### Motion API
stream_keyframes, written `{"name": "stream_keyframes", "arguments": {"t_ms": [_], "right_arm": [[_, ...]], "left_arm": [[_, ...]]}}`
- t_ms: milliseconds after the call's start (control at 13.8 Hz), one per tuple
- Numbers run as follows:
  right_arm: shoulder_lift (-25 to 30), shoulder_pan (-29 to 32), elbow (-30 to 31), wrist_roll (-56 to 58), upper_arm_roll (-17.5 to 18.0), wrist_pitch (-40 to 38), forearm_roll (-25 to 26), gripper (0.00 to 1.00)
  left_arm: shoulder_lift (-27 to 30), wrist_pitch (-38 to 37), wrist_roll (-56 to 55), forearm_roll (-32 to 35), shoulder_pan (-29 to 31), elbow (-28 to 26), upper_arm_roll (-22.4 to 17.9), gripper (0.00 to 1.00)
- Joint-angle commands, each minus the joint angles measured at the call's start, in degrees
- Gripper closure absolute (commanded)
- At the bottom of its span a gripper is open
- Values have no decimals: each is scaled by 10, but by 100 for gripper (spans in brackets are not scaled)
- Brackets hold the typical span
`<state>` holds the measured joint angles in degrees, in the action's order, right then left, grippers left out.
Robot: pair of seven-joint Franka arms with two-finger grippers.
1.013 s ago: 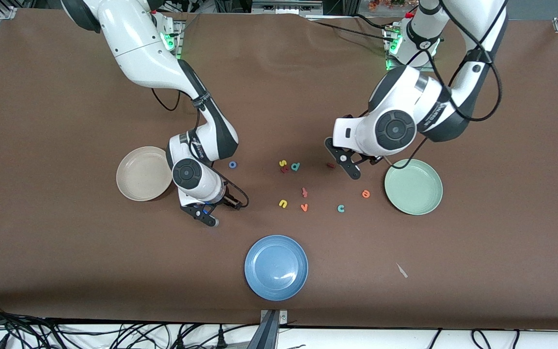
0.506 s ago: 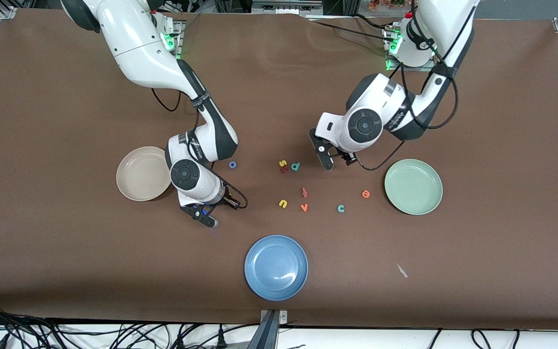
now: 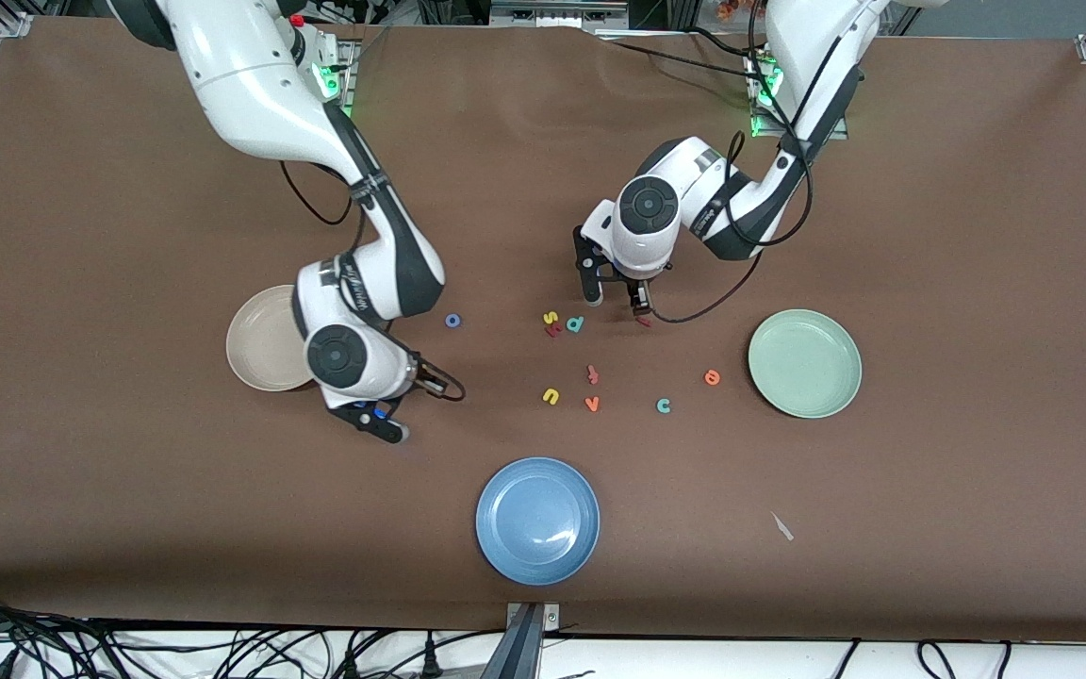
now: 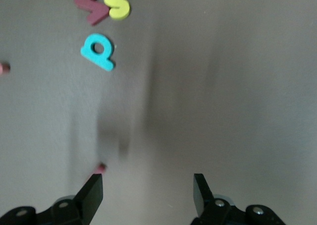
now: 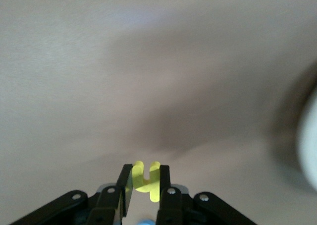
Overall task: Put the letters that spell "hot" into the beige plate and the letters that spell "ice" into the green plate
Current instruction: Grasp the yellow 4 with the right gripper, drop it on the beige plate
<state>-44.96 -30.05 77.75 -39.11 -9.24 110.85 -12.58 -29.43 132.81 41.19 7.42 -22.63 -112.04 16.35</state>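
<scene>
Front view: right gripper (image 3: pixel 383 424) beside the beige plate (image 3: pixel 255 354); left gripper (image 3: pixel 617 292) over the dark red i (image 3: pixel 643 322); left wrist: jaws spread, it at one finger's tip; right wrist: yellow h (image 5: pixel 146 181) pinched; next, I judge, plate drop.

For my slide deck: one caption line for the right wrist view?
Right end effector shut on the yellow h above the brown table.

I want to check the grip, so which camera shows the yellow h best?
The right wrist view: the yellow h sits pinched in the right gripper, close up. The front view hides it under that gripper. The left wrist view shows none of it.
</scene>
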Motion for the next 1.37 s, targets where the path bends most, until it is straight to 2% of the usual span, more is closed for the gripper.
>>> {"name": "stream_keyframes", "arguments": {"t_ms": [0,217,362,579,651,724,796,868,1013,1302], "right_arm": [[65,4,60,88,-29,-30,6,93],[160,4,204,133,-48,47,8,92],[209,4,296,206,-71,116,7,92],[224,5,381,311,-103,203,5,92],[227,5,414,337,-108,248,3,92],[227,5,440,360,-111,290,3,90],[226,5,449,377,-111,312,-1,68],[226,5,448,374,-111,312,-6,1],[228,4,431,381,-104,296,-6,0],[227,-2,376,360,-49,228,-6,0]], "left_arm": [[-30,46,103,17,18,9,-4,21],[-48,87,162,22,19,10,-9,22],[-49,90,168,54,21,15,-9,34],[-53,90,167,84,22,14,-10,39],[-53,89,166,90,22,14,-10,44],[-53,89,166,101,22,14,-10,53],[-53,88,165,104,24,14,-10,54],[-54,88,163,104,24,13,-10,54],[-55,87,165,105,25,13,-11,59],[-48,63,165,105,41,14,-11,100]]}}
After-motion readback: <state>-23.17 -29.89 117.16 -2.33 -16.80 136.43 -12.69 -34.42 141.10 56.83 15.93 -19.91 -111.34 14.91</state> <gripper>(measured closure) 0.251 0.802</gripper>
